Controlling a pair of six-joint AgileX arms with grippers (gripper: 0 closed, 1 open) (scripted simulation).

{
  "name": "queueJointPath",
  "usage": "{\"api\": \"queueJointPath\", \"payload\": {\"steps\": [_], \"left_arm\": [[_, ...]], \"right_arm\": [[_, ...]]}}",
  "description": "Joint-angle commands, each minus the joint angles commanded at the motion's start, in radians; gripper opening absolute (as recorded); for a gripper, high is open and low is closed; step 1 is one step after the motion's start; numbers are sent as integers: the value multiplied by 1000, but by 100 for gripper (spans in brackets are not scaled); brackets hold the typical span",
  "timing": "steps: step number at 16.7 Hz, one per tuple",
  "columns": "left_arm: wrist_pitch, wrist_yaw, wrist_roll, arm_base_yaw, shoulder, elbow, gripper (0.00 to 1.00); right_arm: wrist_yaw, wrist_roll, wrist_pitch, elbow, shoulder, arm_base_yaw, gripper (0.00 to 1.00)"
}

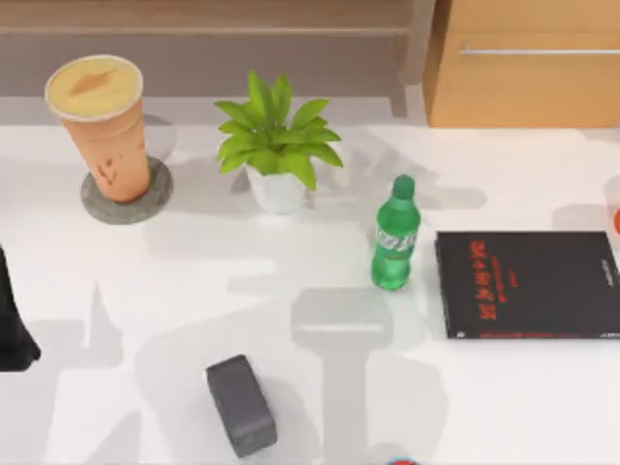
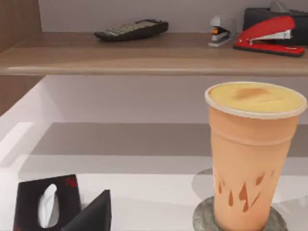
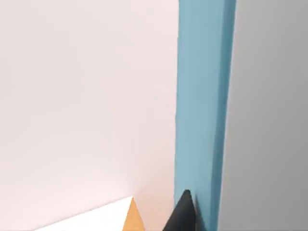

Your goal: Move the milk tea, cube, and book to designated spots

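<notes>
The milk tea (image 1: pixel 102 121) stands upright on the round grey stone coaster (image 1: pixel 126 201) at the table's back left, and the pair fills the left wrist view as milk tea (image 2: pixel 250 159) on coaster (image 2: pixel 204 219). My left gripper (image 2: pixel 79 207) is open and holds nothing, well clear of the cup; the left arm (image 1: pixel 12 325) sits at the left edge. The teal-blue book (image 3: pixel 202 106) runs as a tall band close before my right gripper (image 3: pixel 183 216). The thin black book with red characters (image 1: pixel 528 284) lies at the right. The cube is out of view.
A potted plant (image 1: pixel 276 145) stands at the back centre, with a green bottle (image 1: pixel 394 237) to its right front. A dark grey rounded block (image 1: pixel 240 404) lies near the front. A shelf (image 2: pixel 144 55) behind the cup carries a remote (image 2: pixel 132 29) and a red stapler (image 2: pixel 267 33).
</notes>
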Motion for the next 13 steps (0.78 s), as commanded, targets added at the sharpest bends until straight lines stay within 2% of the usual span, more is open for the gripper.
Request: {"api": "queueJointPath", "payload": {"steps": [4,8,11,13], "left_arm": [[0,0,0,0,0,0,100],[0,0,0,0,0,0,100],[0,0,0,0,0,0,100],[0,0,0,0,0,0,100]], "right_arm": [[173,453,34,-113,-244,175,0],[350,894,58,-323,-380,381,0],[472,1129,72,-531,-398,534,0],[542,1238,79,-681,-375,632,0]]}}
